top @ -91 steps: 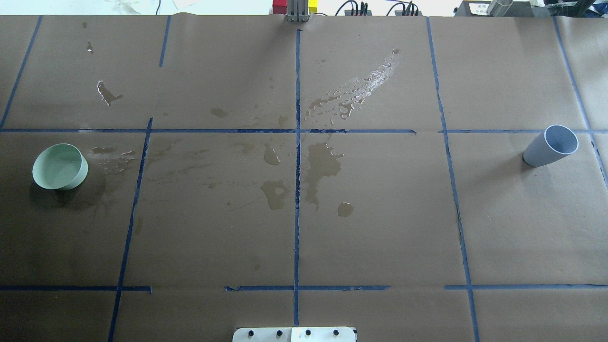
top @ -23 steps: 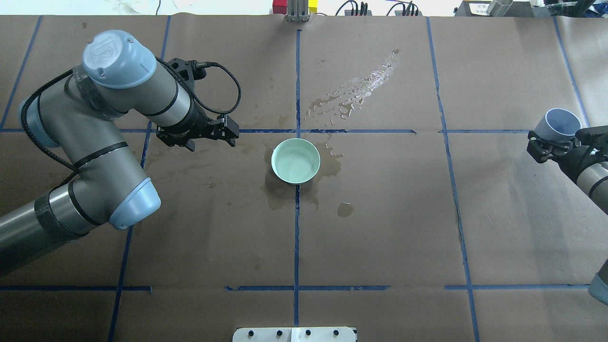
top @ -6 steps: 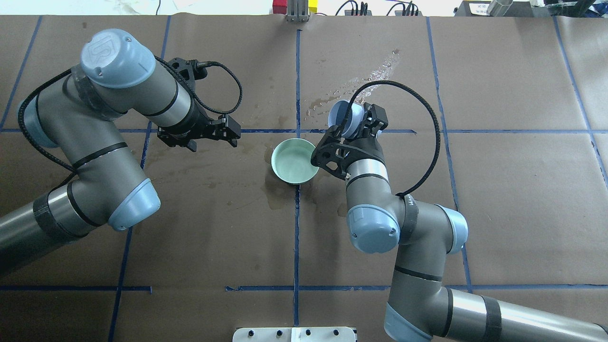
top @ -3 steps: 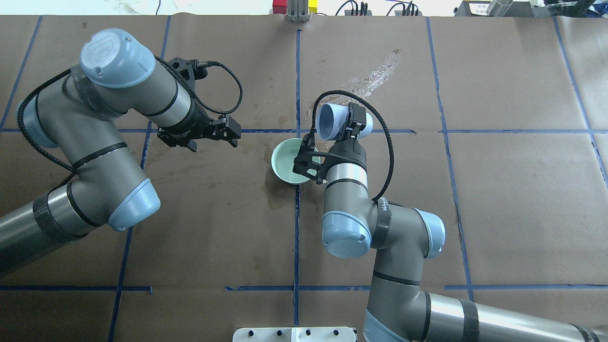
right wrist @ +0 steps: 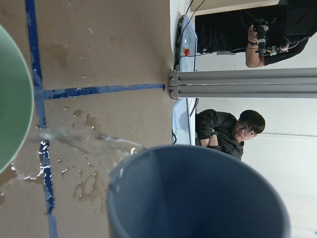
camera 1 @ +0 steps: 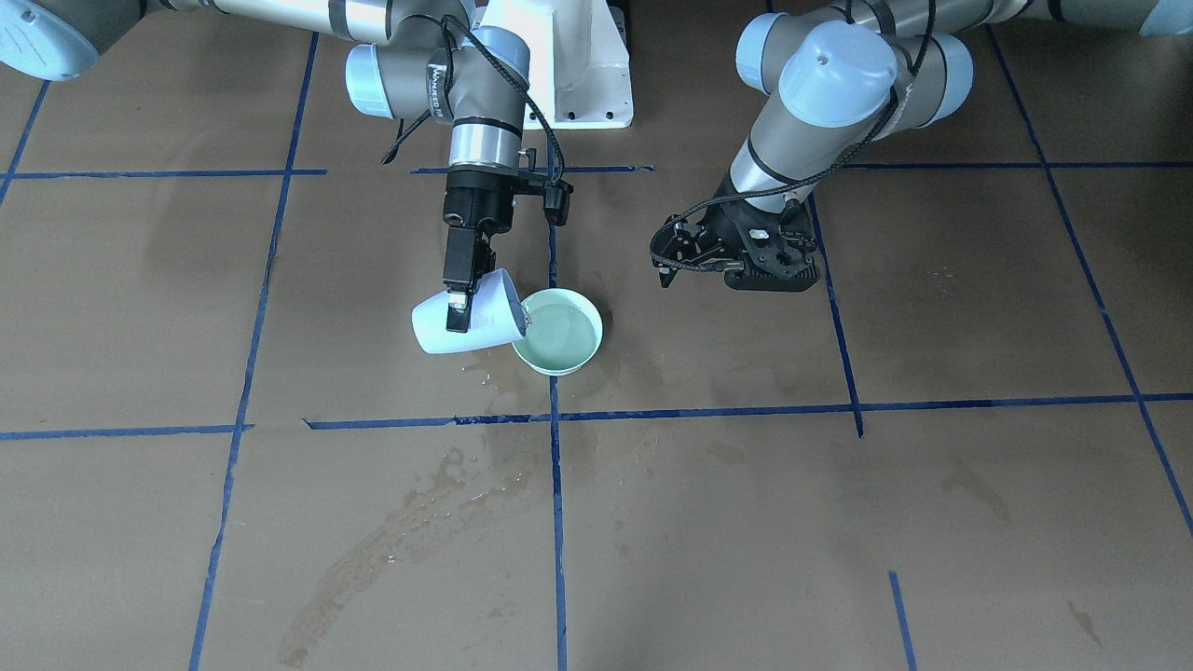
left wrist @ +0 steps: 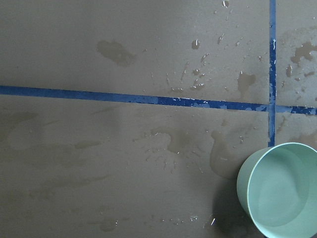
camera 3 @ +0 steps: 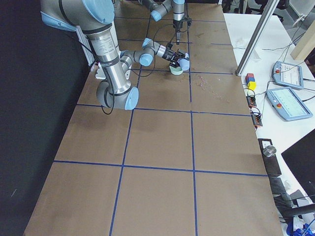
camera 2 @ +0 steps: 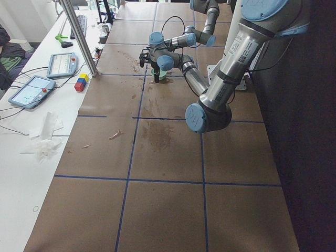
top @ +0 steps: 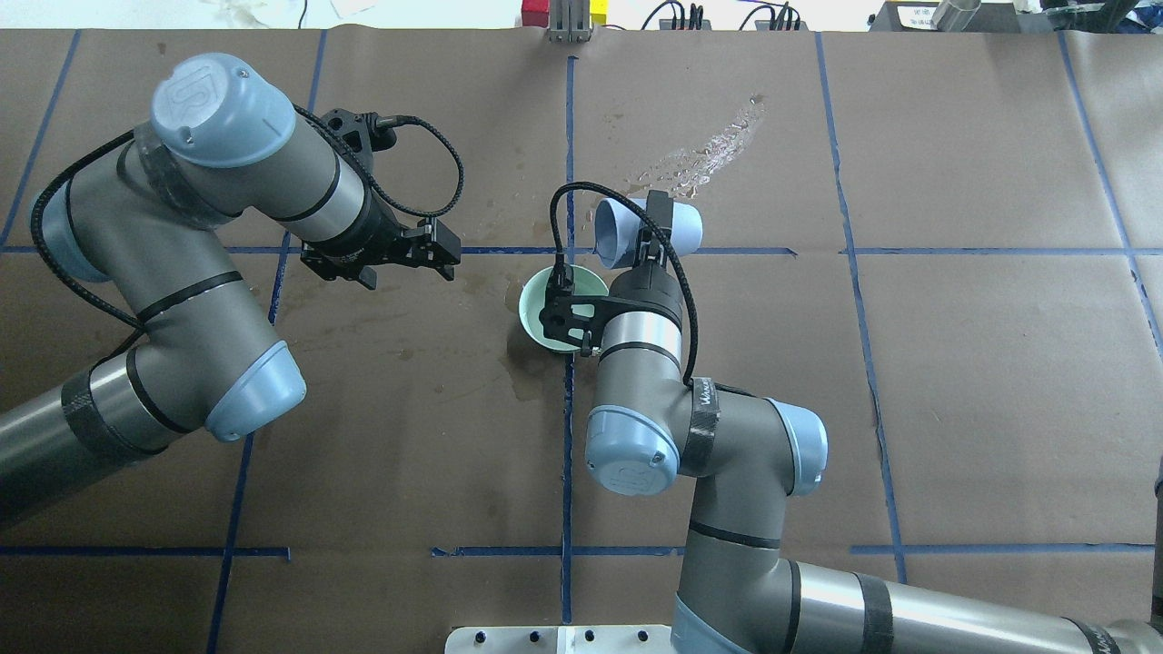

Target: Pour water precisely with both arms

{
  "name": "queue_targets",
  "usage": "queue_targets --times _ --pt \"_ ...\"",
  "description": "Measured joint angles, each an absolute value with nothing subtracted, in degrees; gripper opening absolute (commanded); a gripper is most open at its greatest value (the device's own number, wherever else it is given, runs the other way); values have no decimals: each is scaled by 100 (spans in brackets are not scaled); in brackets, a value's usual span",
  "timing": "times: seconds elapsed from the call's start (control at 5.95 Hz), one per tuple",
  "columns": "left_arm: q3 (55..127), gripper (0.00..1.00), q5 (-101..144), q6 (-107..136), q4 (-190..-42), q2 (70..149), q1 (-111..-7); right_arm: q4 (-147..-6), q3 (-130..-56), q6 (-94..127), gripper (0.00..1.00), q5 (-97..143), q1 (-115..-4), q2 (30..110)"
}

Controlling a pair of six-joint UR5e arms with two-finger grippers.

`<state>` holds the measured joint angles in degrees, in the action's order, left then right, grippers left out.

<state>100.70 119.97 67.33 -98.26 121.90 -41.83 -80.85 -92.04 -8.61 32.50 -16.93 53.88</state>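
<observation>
The right gripper (camera 1: 459,308) is clamped around a pale blue cup (camera 1: 431,335) and holds it tipped almost onto its side, the cup's lip hanging just over the near rim of the green bowl (camera 1: 550,365) that sits beside and below the fingers. The water (right wrist: 89,141) runs in a clear, rippled stream from that lip into the bowl, where a shallow pool shimmers. The left gripper (top: 407,271) hovers with its jaws spread wide and empty, the bowl well apart from it to one side, above wet blotches (left wrist: 173,141) on the brown paper.
</observation>
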Motion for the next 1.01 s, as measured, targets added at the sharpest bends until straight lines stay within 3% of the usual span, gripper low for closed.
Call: queue_targets --times 1.01 --pt "10081 100 11997 6734 -9826 12191 -4192 -8130 -8981 -1573 0 2856 -1579 5371"
